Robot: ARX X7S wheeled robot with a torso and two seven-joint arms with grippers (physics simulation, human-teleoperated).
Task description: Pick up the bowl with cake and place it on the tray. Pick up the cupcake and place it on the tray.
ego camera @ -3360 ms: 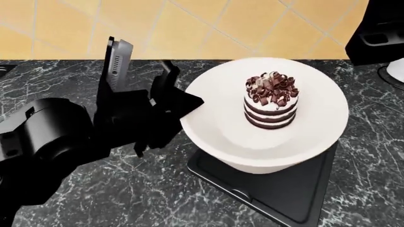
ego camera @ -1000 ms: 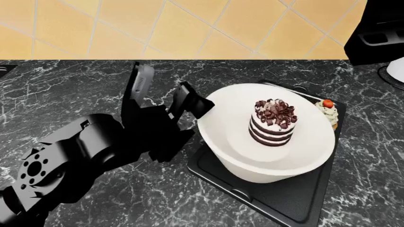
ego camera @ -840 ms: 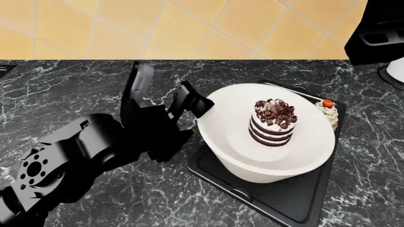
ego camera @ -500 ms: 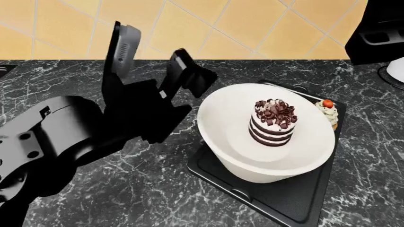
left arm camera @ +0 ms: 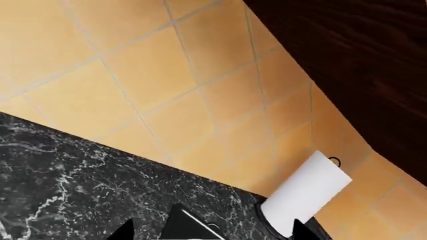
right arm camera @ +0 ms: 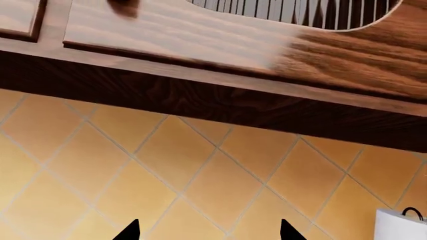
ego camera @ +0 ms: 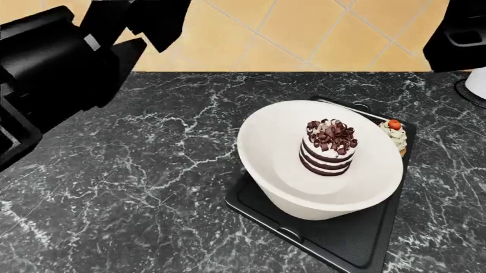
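Note:
The white bowl (ego camera: 322, 170) stands on the black tray (ego camera: 349, 239) with the striped cake (ego camera: 329, 147) upright inside it. Behind the bowl's right rim, the cupcake (ego camera: 394, 135) with its red cherry sits at the tray's far right edge. My left gripper (ego camera: 129, 23) is raised high at the upper left, well clear of the bowl, open and empty. In the left wrist view this left gripper (left arm camera: 213, 232) shows only two widely spaced tips, with a tray corner (left arm camera: 190, 227) between them. My right gripper (right arm camera: 208, 232) is open, facing the tiled wall.
A white paper roll (left arm camera: 307, 192) stands at the counter's back right (ego camera: 478, 82). A black shape (ego camera: 459, 34) fills the head view's upper right corner. Dark marble counter (ego camera: 152, 187) lies left of the tray. Wooden cabinets (right arm camera: 233, 45) hang above the wall.
The bowl came down onto the tray. My left gripper let go of its left rim, then rose up and to the left, away from it.

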